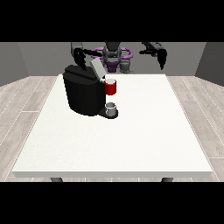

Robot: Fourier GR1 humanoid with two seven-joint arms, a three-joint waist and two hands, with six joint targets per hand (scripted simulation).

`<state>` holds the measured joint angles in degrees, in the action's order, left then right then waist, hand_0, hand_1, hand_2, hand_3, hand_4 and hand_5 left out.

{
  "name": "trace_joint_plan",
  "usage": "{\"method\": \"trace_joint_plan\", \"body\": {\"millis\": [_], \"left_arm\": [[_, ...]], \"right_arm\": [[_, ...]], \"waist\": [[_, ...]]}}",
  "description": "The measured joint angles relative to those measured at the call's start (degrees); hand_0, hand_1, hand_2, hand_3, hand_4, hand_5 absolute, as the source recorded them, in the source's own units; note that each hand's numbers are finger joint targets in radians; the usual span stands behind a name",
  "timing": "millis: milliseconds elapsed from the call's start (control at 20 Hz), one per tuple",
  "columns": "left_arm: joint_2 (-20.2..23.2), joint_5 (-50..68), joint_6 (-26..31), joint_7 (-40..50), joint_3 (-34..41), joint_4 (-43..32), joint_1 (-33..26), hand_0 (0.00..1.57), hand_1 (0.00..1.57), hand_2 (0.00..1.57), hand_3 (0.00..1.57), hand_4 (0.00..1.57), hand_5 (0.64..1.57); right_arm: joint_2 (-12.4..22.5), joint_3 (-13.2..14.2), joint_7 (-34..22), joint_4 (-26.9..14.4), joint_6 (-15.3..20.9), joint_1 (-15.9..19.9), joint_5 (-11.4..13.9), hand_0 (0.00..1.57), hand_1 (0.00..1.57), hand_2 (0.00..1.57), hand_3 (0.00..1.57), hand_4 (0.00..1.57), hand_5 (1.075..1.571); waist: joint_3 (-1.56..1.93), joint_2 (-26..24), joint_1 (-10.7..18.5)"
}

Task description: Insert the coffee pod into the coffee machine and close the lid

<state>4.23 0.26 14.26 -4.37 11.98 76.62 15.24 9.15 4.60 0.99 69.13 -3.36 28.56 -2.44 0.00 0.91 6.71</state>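
In the upper left of the frame, the coffee machine [83, 94] has its lid [97, 68] raised. The hand at the view's left [79, 57] hangs above it, fingers not readable; it should press the lid down squarely.

— What colours are there?
— A black coffee machine [82, 95] on a white table [131, 144], its red pod holder [111, 88] at the front.
— Below that?
— A grey cup [111, 108].
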Motion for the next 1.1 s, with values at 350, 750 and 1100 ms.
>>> {"method": "trace_joint_plan", "body": {"millis": [350,750,1100], "left_arm": [[0.61,0.61,-1.23,-0.41,-0.84,1.35,-1.67,0.0,0.0,0.0,0.0,0.0,1.571],[1.55,1.15,-2.4,0.06,-1.32,1.58,0.34,0.0,0.0,0.0,0.0,0.0,1.571],[1.16,1.56,-3.57,2.0,-2.3,2.86,0.08,0.0,0.0,0.0,0.0,0.16,1.571]], "right_arm": [[-0.43,-0.6,1.0,-3.25,0.16,3.23,2.11,0.0,0.0,0.0,0.0,0.0,1.571],[0.41,0.71,2.28,-7.02,-0.44,8.15,2.67,0.0,0.0,0.0,0.0,0.0,1.571],[-0.65,0.5,4.83,-9.13,0.59,9.0,3.81,0.0,0.0,0.0,0.0,0.0,1.571]], "waist": [[-0.06,0.83,-0.3],[-0.18,3.15,-0.03],[-0.12,2.53,0.49]]}}
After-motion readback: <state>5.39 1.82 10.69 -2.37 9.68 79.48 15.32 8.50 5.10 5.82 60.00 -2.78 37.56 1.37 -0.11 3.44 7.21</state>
